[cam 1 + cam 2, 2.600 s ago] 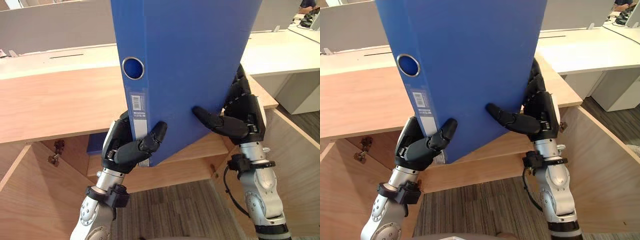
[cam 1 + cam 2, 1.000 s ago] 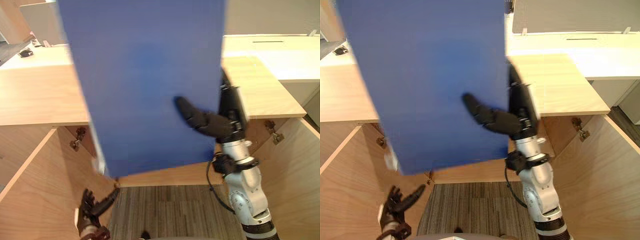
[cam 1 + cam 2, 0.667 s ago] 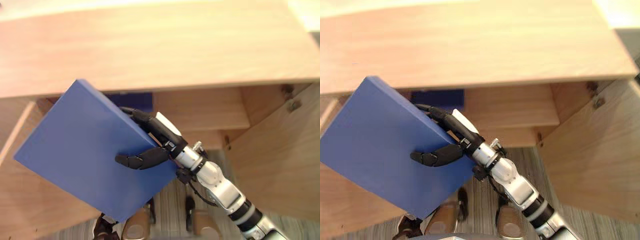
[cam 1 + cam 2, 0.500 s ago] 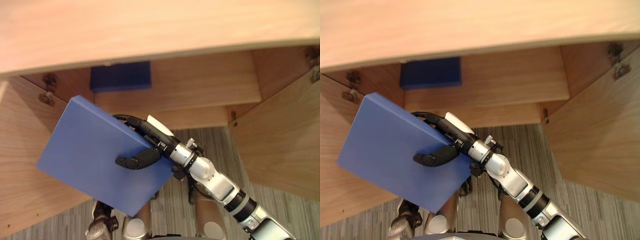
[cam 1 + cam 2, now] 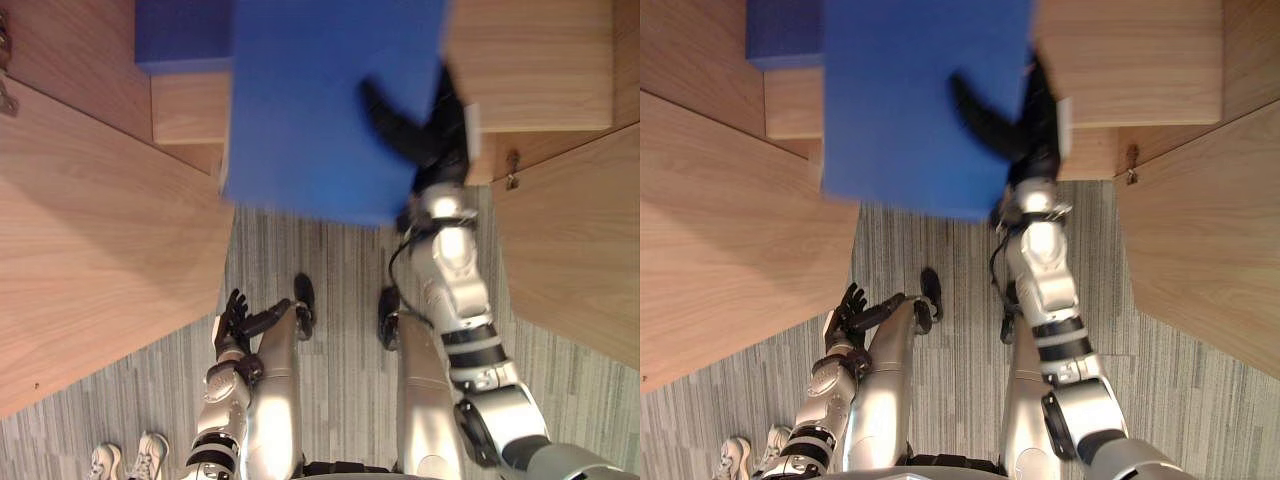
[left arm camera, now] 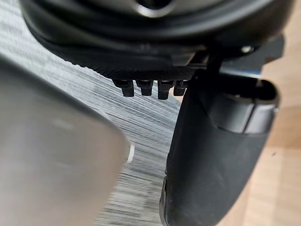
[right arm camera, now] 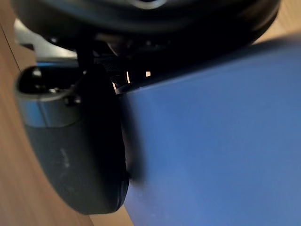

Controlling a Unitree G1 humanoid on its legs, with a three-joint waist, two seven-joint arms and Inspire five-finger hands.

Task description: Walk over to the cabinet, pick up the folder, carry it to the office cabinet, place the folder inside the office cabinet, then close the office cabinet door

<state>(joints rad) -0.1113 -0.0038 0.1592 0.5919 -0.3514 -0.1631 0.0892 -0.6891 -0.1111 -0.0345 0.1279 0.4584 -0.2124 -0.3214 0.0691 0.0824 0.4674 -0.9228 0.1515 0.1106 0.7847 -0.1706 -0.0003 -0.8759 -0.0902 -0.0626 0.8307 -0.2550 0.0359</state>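
Blue folder [image 5: 320, 110], pinched at one edge by thumb and fingers of the right hand [image 5: 435, 132], held before the office cabinet shelf [image 5: 540, 60]; left hand [image 5: 238, 318] hangs open-fingered well below that shelf; so one-sided a grip could let the folder pivot and slip.

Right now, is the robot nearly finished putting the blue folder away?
Picking up and carrying look done: the right hand grips the blue folder in front of the open cabinet's shelf. The left hand hangs open, low down. Left to do: set the folder inside, let go, and shut the doors, which stand open.
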